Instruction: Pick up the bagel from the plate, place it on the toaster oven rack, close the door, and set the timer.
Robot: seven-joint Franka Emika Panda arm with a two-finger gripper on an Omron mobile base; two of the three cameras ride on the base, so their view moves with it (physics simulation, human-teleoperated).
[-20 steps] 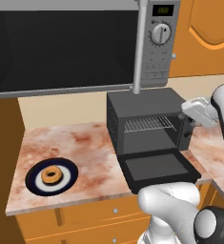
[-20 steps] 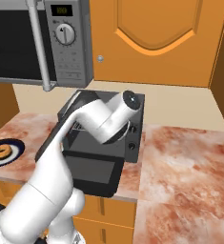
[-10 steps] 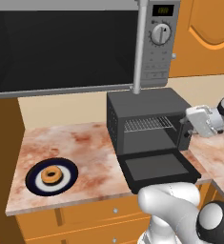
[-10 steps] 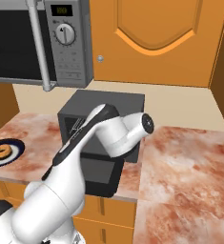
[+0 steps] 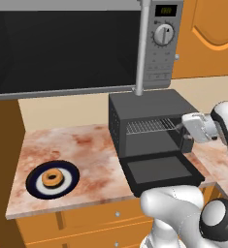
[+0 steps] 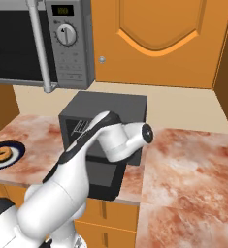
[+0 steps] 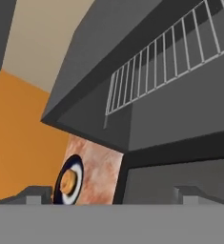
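Note:
The bagel (image 5: 52, 178) lies on the navy-rimmed plate (image 5: 34, 186) at the counter's left end, far from the arm. The toaster oven (image 5: 149, 104) stands mid-counter with its door (image 5: 161, 172) dropped flat and the wire rack (image 5: 149, 127) bare inside. My gripper (image 5: 187, 142) hangs at the oven's right front corner, above the door's right edge. In the hand view its fingertips (image 7: 35, 194) stand wide apart, open and holding nothing, looking across the oven mouth and rack (image 7: 156, 66) toward the bagel (image 7: 68, 181). From the right base view the bagel (image 6: 0, 154) sits at far left.
A large silver-and-black microwave (image 5: 154, 43) hangs over the toaster oven. Orange cabinet doors (image 6: 154, 38) back the wall. Marble counter (image 6: 193, 164) stretches to the oven's right, and a wooden panel (image 5: 4, 160) bounds the counter on the left.
My hand has come down and slightly left beside the oven's right front corner, and the elbow has swung right. Bagel, plate and open door have not moved.

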